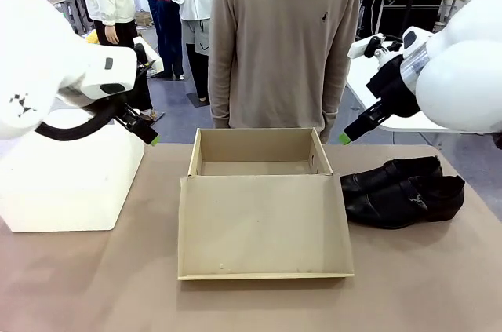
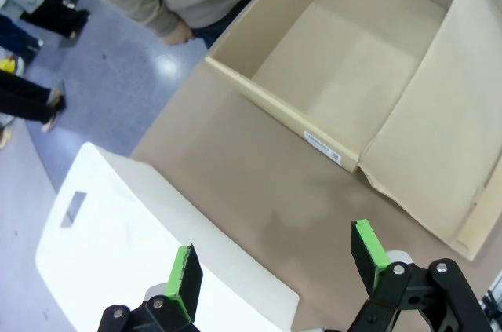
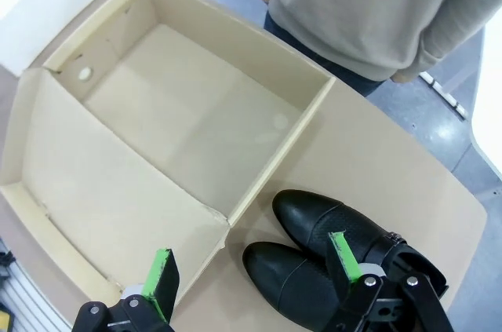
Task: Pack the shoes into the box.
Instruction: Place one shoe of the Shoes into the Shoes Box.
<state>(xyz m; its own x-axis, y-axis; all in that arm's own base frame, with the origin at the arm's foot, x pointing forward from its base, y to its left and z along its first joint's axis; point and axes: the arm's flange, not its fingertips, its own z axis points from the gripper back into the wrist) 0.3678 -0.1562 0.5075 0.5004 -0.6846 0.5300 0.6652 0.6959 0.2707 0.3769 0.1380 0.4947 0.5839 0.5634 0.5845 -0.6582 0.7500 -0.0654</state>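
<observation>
From the front: the box (image 1: 259, 151) open at mid-table, flap lid (image 1: 263, 226) laid flat toward the robot's side. Sits empty. Just right of it, the shoes (image 1: 404, 191), side by side on the table (image 1: 94, 285), toes pointing at the box. Left gripper (image 1: 149, 135) up in the air above the white bin (image 1: 70, 183); right gripper (image 1: 350, 133) raised beyond the shoes. Can't tell the finger spacing on either from here. Person (image 1: 274, 34) standing behind the box.

On to the left wrist: left gripper (image 2: 276, 257) spread wide, nothing between the green pads. Hangs over the bin's corner and bare table, box up to the right, person's hand (image 2: 176, 32) beyond it.

Right wrist now: right gripper (image 3: 252, 263) spread wide too, holding nothing. Hovers above the shoes, glossy toes just beside the box's side wall. Not touching them.
</observation>
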